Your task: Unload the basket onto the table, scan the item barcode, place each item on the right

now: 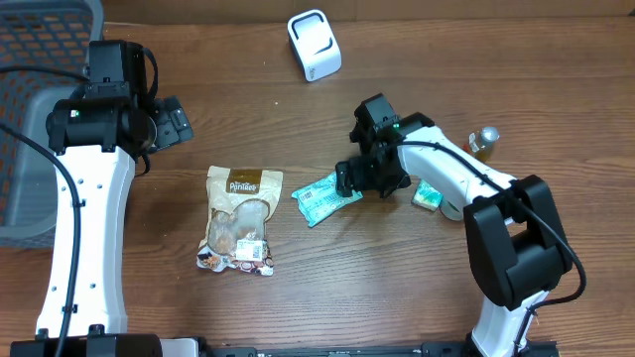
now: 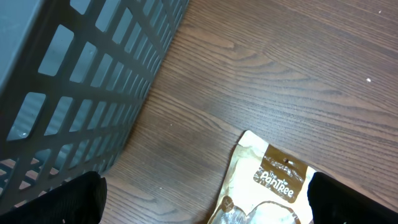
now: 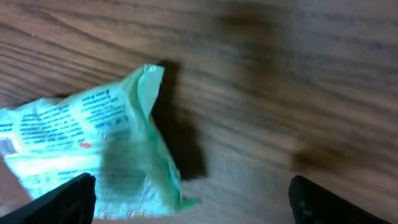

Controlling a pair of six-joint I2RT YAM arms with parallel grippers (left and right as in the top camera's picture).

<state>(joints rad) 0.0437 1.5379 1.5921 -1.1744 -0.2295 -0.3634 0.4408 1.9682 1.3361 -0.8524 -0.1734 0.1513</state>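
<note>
Overhead, the green packet [image 1: 325, 198] lies on the table [image 1: 327, 288] at the right end effector [image 1: 349, 181], well apart from the white scanner [image 1: 314, 45]. Left wrist: the left end effector [image 2: 205, 208] gapes wide above a brown bag [image 2: 273, 180], with a basket [image 2: 74, 81] beside it. Right wrist: jaws wide, the green packet [image 3: 81, 149] by one finger.

Left arm [image 1: 89, 188] and right arm [image 1: 448, 164] hover, jaws wide apart.

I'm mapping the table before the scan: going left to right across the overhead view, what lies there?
Gray basket → brown snack pouch → green packet → small green pack → bottle. The white scanner shares the green packet's span, so it is left out.
</note>
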